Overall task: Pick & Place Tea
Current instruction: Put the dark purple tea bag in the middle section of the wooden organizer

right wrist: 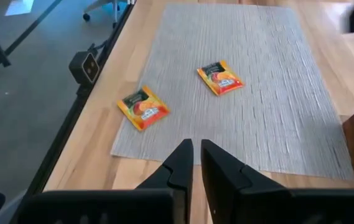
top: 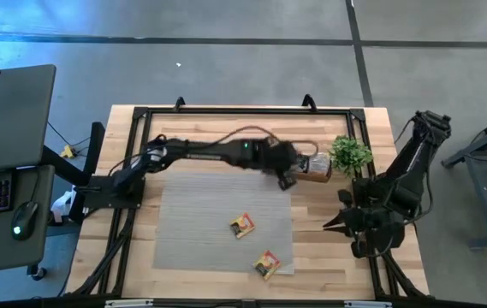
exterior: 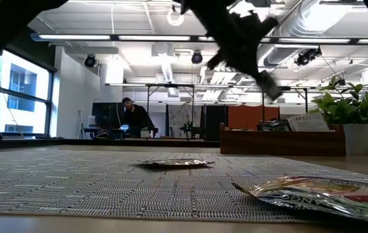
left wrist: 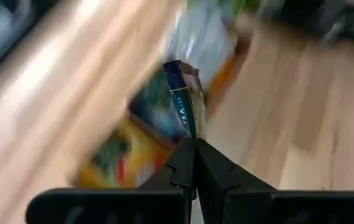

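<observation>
My left gripper (top: pixel 289 174) hangs above the table beside the brown wooden tray (top: pixel 316 168), shut on a dark tea sachet (left wrist: pixel 185 99). The sachet shows edge-on past the fingertips (left wrist: pixel 195 152). Two orange tea sachets (top: pixel 242 225) (top: pixel 266 263) lie flat on the grey mat (top: pixel 200 214); the right wrist view shows the same two (right wrist: pixel 142 107) (right wrist: pixel 220 78). My right gripper (right wrist: pixel 196 158) is drawn back over the table's right near part. It has a narrow gap between its fingers and nothing in it. My left gripper pinches the dark sachet by one edge (left wrist: pixel 193 132) between its two fingers, at their free ends. The fingers slant down toward the tray. The sachet sticks out beyond them, lifted clear of table and tray.
A small green plant (top: pixel 350 152) in a white pot (exterior: pixel 357 139) stands at the tray's right end. The tray (exterior: pixel 281 139) holds more sachets. A black frame (top: pixel 226 111) runs round the table's edges. A person (exterior: pixel 132 116) sits far behind the table.
</observation>
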Motion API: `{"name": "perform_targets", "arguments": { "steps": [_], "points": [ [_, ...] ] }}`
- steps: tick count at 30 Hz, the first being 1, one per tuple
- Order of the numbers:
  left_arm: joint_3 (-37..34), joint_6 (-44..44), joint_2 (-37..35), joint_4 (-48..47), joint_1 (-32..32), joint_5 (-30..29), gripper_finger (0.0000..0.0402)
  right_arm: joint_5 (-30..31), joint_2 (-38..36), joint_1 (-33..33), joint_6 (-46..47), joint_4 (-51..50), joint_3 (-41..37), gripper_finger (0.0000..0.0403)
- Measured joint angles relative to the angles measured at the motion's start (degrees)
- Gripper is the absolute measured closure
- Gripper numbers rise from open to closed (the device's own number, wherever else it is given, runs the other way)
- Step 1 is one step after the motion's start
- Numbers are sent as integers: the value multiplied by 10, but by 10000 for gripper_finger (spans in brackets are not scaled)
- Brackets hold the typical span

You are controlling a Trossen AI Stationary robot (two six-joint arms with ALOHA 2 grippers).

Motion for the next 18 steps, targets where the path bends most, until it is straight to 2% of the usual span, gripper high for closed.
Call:
{"name": "perform_targets", "arguments": {
  "steps": [3,7,9,14,16,18],
  "points": [
    [8,61,11,90,21,25,397,8,1,1,0,-1,0,374],
    [0,113,30,71,35,31,396,16,1,1,0,-6,0,375],
    [5,145,48,94,36,30,396,17,1,1,0,-8,0,373],
    [2,261,59,78,27,26,396,28,1,1,14,-7,-17,371],
    [7,276,77,111,26,14,396,27,1,1,27,-7,-26,373],
    [1,277,85,85,29,4,396,25,1,1,39,-6,-40,374]
  ]
}}
